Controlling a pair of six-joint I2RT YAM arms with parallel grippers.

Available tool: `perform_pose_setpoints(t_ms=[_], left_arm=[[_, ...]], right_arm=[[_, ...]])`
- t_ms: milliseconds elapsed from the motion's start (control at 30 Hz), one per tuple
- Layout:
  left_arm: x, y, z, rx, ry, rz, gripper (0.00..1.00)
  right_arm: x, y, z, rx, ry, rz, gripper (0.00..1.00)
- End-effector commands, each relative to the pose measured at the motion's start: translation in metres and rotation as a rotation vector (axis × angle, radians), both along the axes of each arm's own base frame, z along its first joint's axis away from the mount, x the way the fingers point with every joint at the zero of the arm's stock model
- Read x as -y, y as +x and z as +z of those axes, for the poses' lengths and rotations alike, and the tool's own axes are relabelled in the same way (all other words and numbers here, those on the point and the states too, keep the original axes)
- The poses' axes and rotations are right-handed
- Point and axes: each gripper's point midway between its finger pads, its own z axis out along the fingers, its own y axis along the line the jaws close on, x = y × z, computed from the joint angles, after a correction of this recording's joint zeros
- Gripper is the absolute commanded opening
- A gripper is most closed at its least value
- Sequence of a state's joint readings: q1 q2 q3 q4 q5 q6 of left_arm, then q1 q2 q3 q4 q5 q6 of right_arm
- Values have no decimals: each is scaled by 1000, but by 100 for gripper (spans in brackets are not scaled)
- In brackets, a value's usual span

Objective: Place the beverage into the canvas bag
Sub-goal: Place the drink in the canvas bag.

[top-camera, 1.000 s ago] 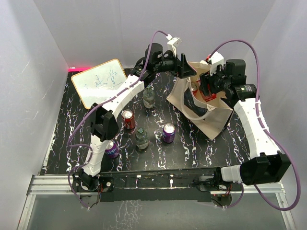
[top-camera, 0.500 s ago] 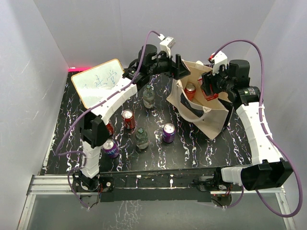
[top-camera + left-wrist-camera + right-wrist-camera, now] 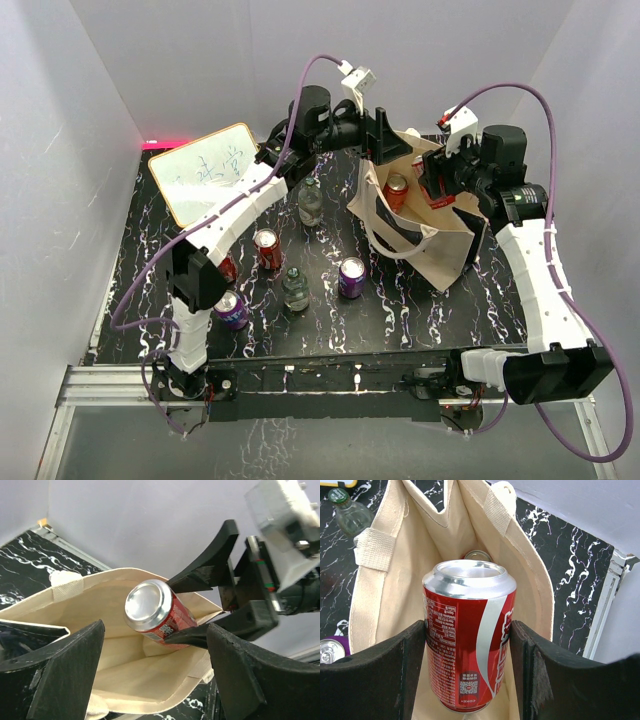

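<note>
The right tool is pinching a red can upright by its sides, holding it just over the open mouth of the canvas bag, which is standing in the far right part of the bench with its black panel facing the left edge. A second can is sitting deep inside the bag, to the left of the held one, with its silver top and red side showing. The left tool is reaching across from the left and hovering at the bag's far left rim with its fingers spread wide. Its own camera is looking between them at the can's silver lid and the beige lining beyond, though whether either finger is touching the fabric cannot be told. One loop handle is draping over the bag's near side. Other drinks are waiting out on the bench toward the middle and the left edge: a clear bottle near the bag, another bottle closer to the near edge, a red can on the bench, a purple can beside the bag's foot and another purple can by the left arm. A whiteboard is lying in the far left corner.
</note>
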State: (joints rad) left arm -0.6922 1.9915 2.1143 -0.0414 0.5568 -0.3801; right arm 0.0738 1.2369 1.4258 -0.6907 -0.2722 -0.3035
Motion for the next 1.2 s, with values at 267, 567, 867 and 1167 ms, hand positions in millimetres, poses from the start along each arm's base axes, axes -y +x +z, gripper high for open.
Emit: perform_pose_setpoints(t_ms=[267, 567, 867, 1167], left_arm=[[27, -5, -1, -188, -99, -116, 87], [40, -12, -3, -229, -124, -163, 93], [46, -17, -7, -254, -129, -200, 91], [51, -17, -13, -289, -122, -210, 88]], right_arm=[[-9, -8, 84, 276, 55, 42, 8], [-10, -12, 83, 276, 53, 50, 8], [-14, -10, 85, 281, 65, 65, 8], [-19, -4, 93, 302, 80, 78, 8]])
